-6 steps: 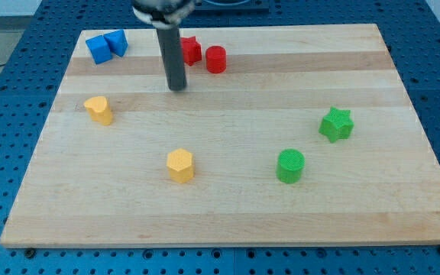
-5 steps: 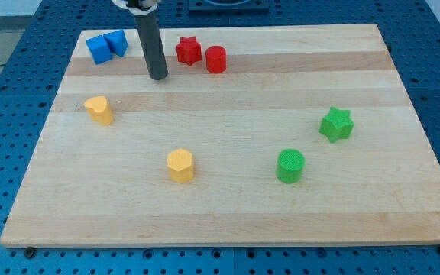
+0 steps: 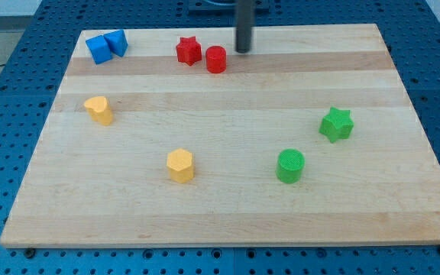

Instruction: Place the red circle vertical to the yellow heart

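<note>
Approach step: my tip [image 3: 244, 50], bare and holding nothing, stands just upper-right of red circle [image 3: 216, 59]; next push likely down-left toward yellow heart [image 3: 98, 110].

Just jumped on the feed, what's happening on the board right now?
My tip sits near the view's top, just right of the red circle and not touching it. The red star is close on the circle's left. The yellow heart lies toward the view's left, lower down, so the circle is not yet lined up with it.

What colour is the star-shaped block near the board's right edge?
Green: the star, clearest in the camera view, the only one.
</note>
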You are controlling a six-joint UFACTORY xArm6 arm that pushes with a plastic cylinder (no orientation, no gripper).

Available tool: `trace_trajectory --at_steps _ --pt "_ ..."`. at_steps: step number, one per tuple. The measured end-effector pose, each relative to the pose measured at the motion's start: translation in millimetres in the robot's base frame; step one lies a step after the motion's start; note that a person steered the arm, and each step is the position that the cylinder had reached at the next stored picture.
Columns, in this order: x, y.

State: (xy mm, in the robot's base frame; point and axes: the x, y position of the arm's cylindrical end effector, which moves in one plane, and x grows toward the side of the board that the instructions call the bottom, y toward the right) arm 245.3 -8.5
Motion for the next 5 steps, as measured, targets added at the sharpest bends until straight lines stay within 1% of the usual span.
trace_trajectory --at_steps 1,2,3,4,5 --pt "53.5 -44.3" --pt "76.3 -45.9" --pt "54.1 -5.5" --pt "97.2 -0.4" --pt "120.3 -84.5"
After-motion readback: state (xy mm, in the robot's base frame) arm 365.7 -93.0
